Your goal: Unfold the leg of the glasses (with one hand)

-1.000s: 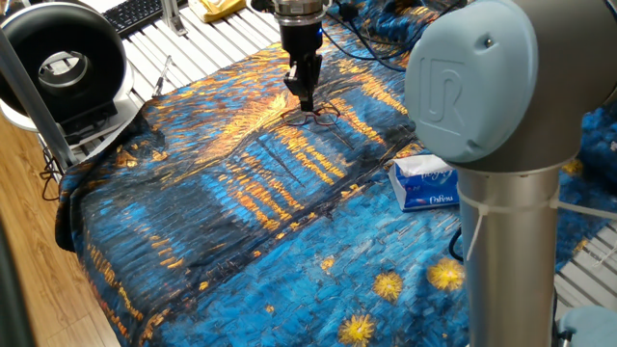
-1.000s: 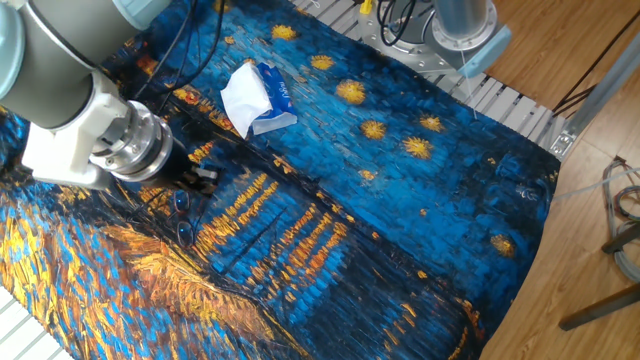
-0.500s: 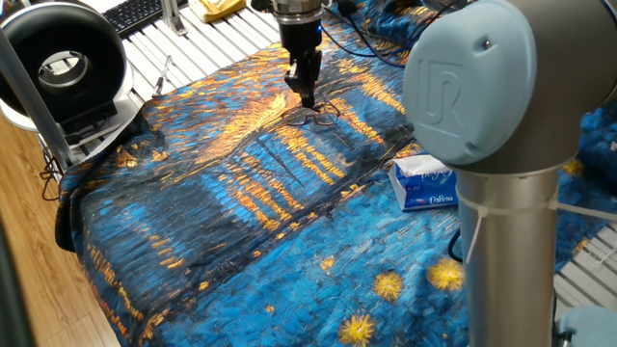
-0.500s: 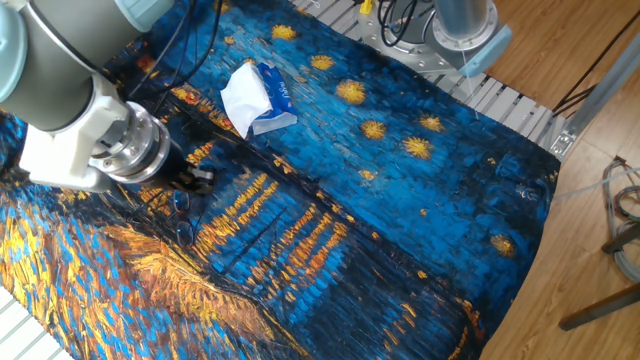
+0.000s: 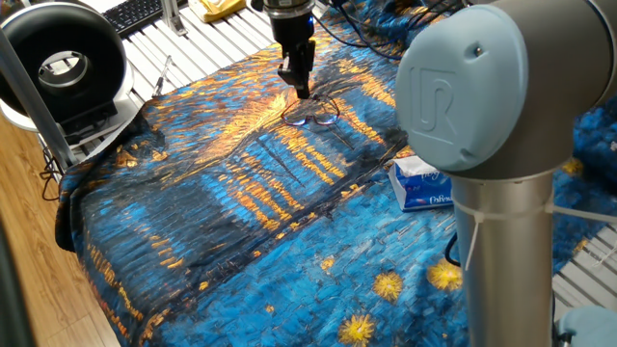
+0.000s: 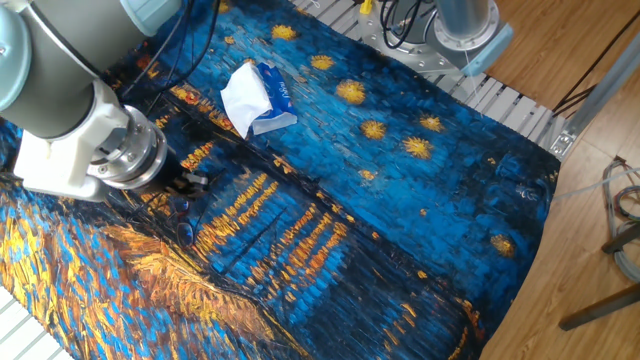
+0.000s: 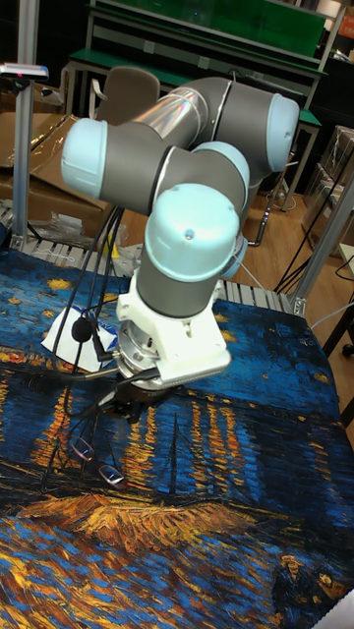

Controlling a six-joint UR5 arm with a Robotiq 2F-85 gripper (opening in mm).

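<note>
The glasses lie on the painted cloth at the far middle, a thin dark wire frame with two clear lenses. They also show as the glasses and the glasses. My gripper stands just above and behind them, fingers pressed together. In the tall view a thin dark leg runs up from the lenses to the gripper, which looks shut on it. The other fixed view has the gripper right beside the upper lens; the arm's wrist hides part of the grip.
A blue-and-white tissue pack lies right of the glasses, seen also as the tissue pack. A black ring-shaped device and a keyboard sit beyond the cloth's far left edge. Cables trail behind the gripper.
The gripper has risen and drawn back a little from the lenses, toward the far left. The frame itself has barely shifted.
</note>
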